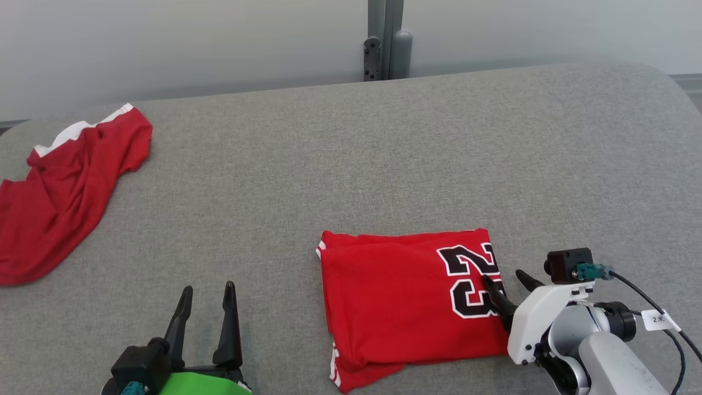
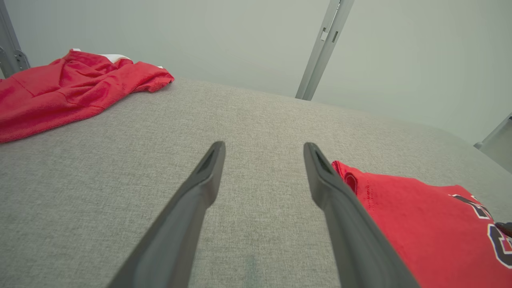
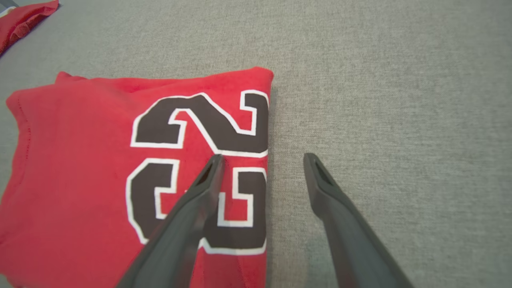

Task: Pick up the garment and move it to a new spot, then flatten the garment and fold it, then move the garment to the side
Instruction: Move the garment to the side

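A folded red jersey [image 1: 408, 299] with a black number 23 lies on the grey surface near its front edge. My right gripper [image 1: 505, 278] is open and straddles the jersey's right edge. One finger hangs over the printed number [image 3: 200, 160] and the other over bare grey cloth. In the right wrist view the jersey [image 3: 100, 168] takes up the left half, with my gripper [image 3: 262, 160] over its fold line. My left gripper [image 1: 208, 293] is open at the front left, away from the jersey, and holds nothing. The left wrist view shows the jersey's corner [image 2: 400, 212] beside my left gripper [image 2: 264, 150].
A second red garment [image 1: 60, 192] with white trim lies crumpled at the far left edge of the grey padded table [image 1: 356, 164]. It appears as the crumpled garment [image 2: 68, 88] in the left wrist view too. A grey metal post [image 1: 386, 38] stands behind the table against a pale wall.
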